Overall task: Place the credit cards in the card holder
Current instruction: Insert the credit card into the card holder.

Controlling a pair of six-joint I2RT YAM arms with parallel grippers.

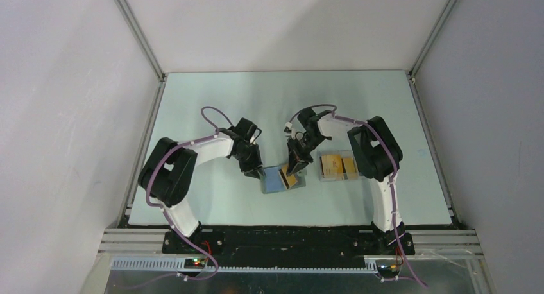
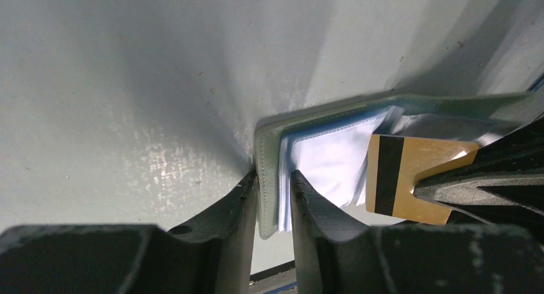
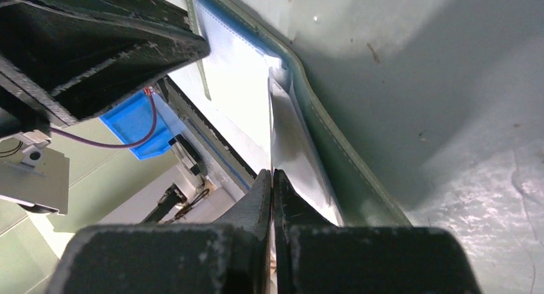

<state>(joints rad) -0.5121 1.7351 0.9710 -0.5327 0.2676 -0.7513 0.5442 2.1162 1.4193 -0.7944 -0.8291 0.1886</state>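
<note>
Grey-green card holder (image 1: pixel 274 180), folding type, lying open with its bluish inside up on the table (image 1: pixel 212 198), about midway along the near edge and between the two arms. Left gripper (image 1: pixel 258 173): jaws narrow, astride the holder's left edge, outer cover and pale inner sleeve both showing between the fingers but not gripped. Right gripper (image 1: pixel 296 167): jaws fully closed on one orange-gold credit card (image 2: pixel 410 178), held tilted over the holder's right half. The card's black-striped edge leads, facing left toward the pinned edge and the sleeve mouth. Its long axis cannot be settled, the far end being covered by the fingers, nor whether it touches the sleeve. Judged next: the right arm, the nearer, slides the card leftward into the sleeve. Remaining credit cards (image 1: pixel 340 164): in a clear tray (image 1: pixel 324 176) just right of the holder.
</note>
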